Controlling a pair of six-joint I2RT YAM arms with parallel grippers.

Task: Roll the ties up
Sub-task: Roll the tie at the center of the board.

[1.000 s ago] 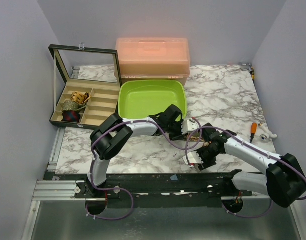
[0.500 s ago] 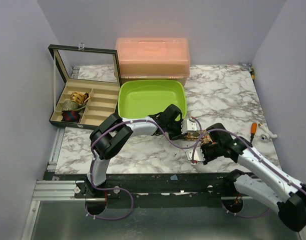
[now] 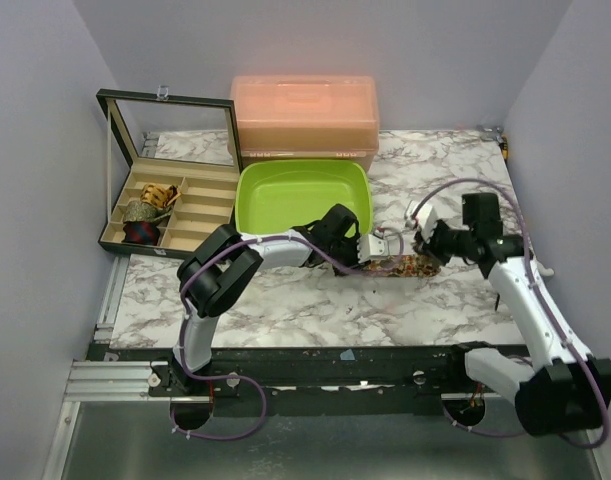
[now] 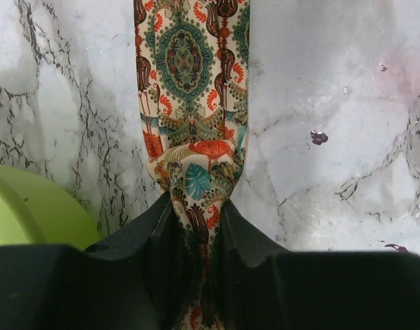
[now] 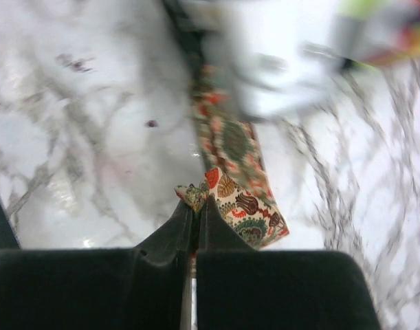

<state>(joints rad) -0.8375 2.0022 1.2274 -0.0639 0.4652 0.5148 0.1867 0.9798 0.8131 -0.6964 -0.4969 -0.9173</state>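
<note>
A floral tie [image 3: 403, 264] in orange, red, cream and green lies stretched on the marble between my two grippers. My left gripper [image 3: 366, 255] is shut on one end of it, just right of the lime-green tray; in the left wrist view the tie [image 4: 192, 103] runs straight away from the pinching jaws. My right gripper [image 3: 426, 244] is shut on the other end, holding it a little above the table; in the right wrist view the tie [image 5: 238, 179] is pinched at a folded corner.
The lime-green tray [image 3: 357, 178] sits behind the left gripper, with a peach plastic box [image 3: 305, 118] behind it. An open black compartment box [image 3: 170, 205] at the left holds rolled ties. An orange-handled tool [image 3: 505, 262] and a small white object lie at the right edge.
My right arm has swung from the near centre of the table back and to the right, drawing the tie out straight. The left gripper has stayed in place, holding its end.
</note>
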